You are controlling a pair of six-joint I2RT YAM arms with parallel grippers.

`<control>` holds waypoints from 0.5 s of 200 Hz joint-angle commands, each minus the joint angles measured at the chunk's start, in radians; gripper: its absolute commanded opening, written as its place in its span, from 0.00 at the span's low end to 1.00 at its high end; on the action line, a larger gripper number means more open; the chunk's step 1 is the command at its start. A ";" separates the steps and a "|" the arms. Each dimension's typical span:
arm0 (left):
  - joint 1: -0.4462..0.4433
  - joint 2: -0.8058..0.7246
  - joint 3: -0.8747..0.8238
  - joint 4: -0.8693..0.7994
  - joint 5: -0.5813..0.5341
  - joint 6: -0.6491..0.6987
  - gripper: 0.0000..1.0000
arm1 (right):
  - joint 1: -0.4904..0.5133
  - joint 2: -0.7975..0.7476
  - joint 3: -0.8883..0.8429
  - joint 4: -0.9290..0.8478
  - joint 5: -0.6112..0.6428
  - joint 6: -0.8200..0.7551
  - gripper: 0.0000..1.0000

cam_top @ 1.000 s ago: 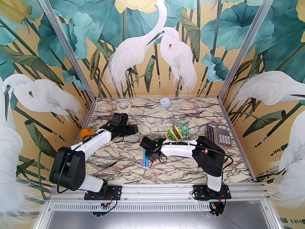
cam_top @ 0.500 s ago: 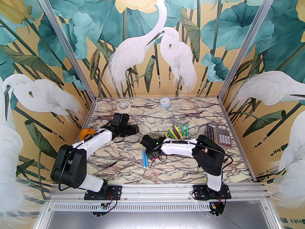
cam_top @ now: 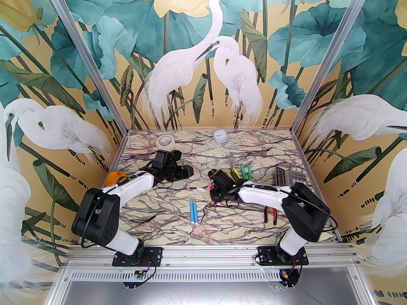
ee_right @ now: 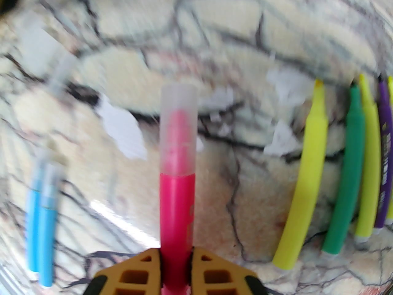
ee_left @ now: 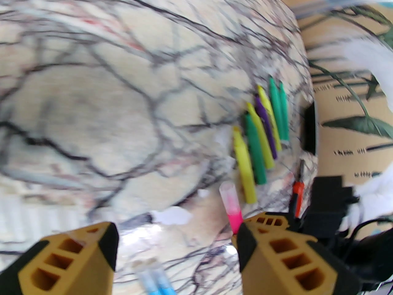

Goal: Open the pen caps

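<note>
**Right gripper** [ee_right: 176,257] — my jaws are clamped on the barrel of a pink marker [ee_right: 177,207]. Its cap [ee_right: 179,127], clear-whitish, is on, at the far end of the marker, clear of my fingers. From above, this gripper [cam_top: 213,187] sits mid-table, just beside the marker row.

**Left gripper** [ee_left: 176,244] — jaws spread wide, nothing between them. It hovers above the table [cam_top: 165,208], left of centre, facing the pink marker [ee_left: 234,217] and its cap [ee_left: 229,195].

**Marker row** [ee_right: 347,177] — yellow, green and purple, lying side by side to the right of the pink one, pointed tips bare.

**Blue markers** [ee_right: 41,220] — two, side by side on the table nearer the bases, touching, with pale ends.

**Whitish bits** [ee_right: 122,131] — scattered on the table beyond the pink marker; too blurred to name.

**Other** — pliers [cam_top: 270,214] beside my right arm; calculator [cam_top: 291,177] at the right edge; tape [cam_top: 165,141] at the back.
</note>
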 commanded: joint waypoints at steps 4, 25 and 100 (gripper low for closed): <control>-0.029 0.038 0.028 0.076 0.100 -0.027 0.68 | -0.009 -0.047 -0.026 0.071 -0.025 -0.024 0.16; -0.043 0.058 0.041 0.107 0.146 -0.044 0.68 | -0.010 -0.071 -0.031 0.093 -0.026 -0.027 0.16; -0.078 0.109 0.086 0.148 0.250 -0.063 0.61 | -0.010 -0.090 -0.016 0.114 -0.025 -0.045 0.16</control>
